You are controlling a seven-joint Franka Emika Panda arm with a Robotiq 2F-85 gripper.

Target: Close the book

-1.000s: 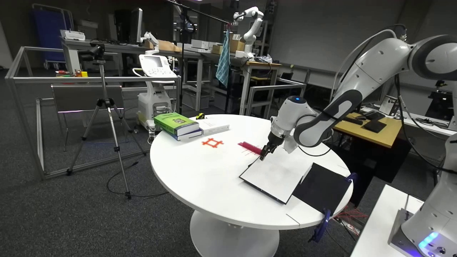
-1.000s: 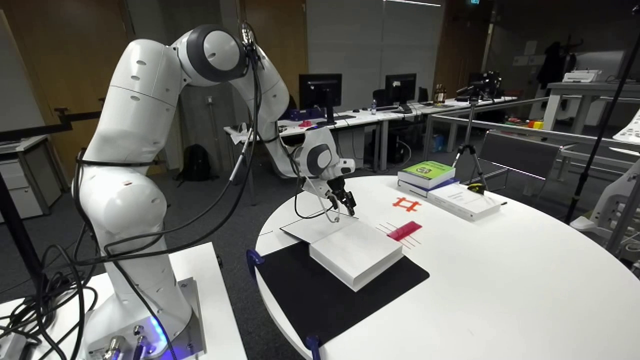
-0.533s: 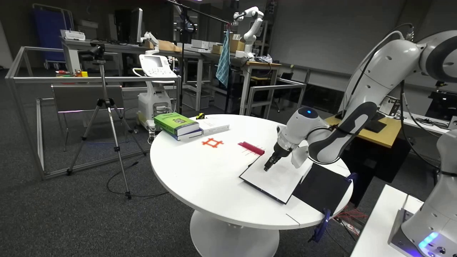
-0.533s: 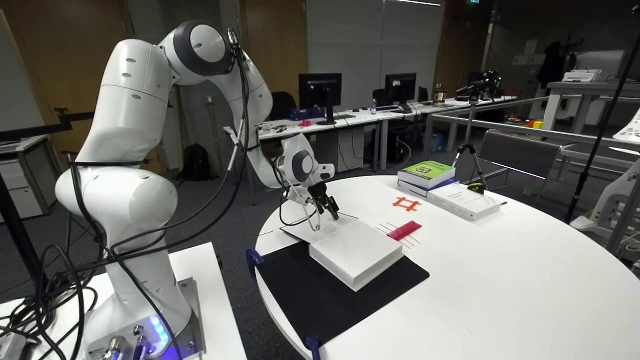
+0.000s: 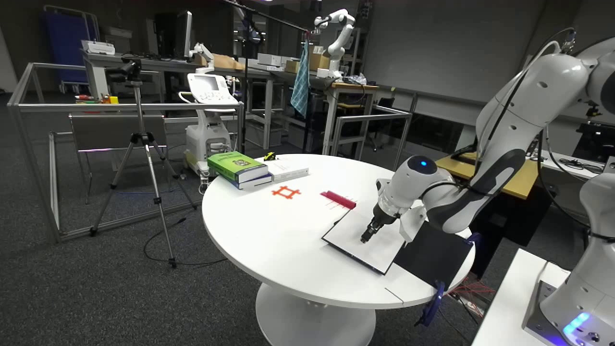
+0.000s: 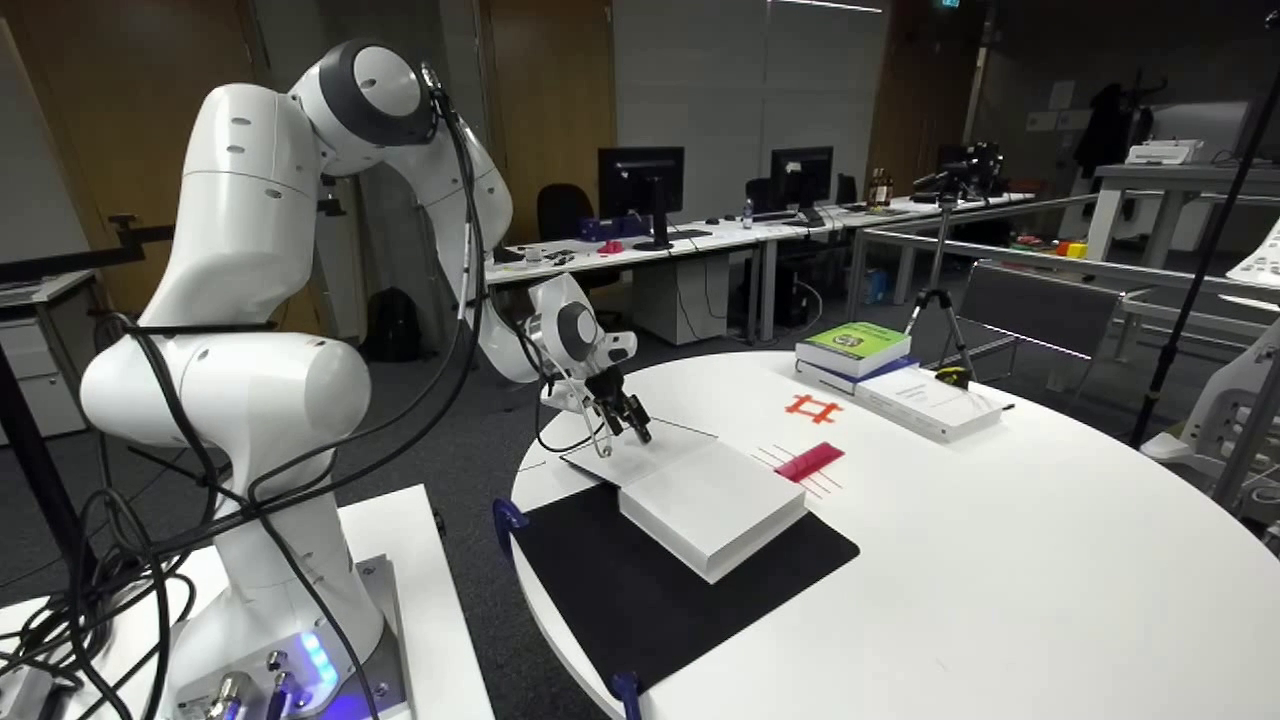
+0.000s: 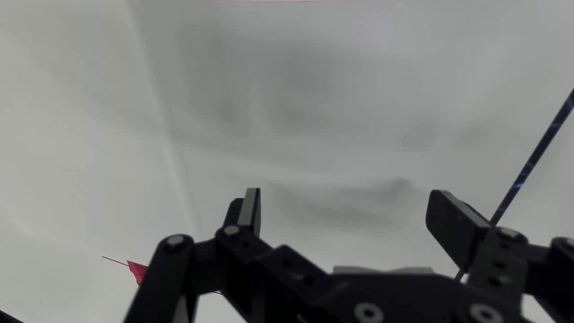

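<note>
The book lies open on the table in both exterior views. Its thick white page block rests on a black mat, and its thin opened side, white inside with a black edge, lies flat beyond it. My gripper points down at a slant over the opened side; it also shows in an exterior view. In the wrist view, the gripper has its fingers wide apart with nothing between them. Below them is the white page, with the fold on the left and black edge on the right. Whether the fingers are touching the page cannot be told.
The black mat is clamped to the round white table by blue clamps. A dark red piece lies near the book. An orange frame and a stack with a green book stand farther off.
My gripper has moved from beyond the opened side's edge back across it, toward the robot's base. The book has not visibly moved.
</note>
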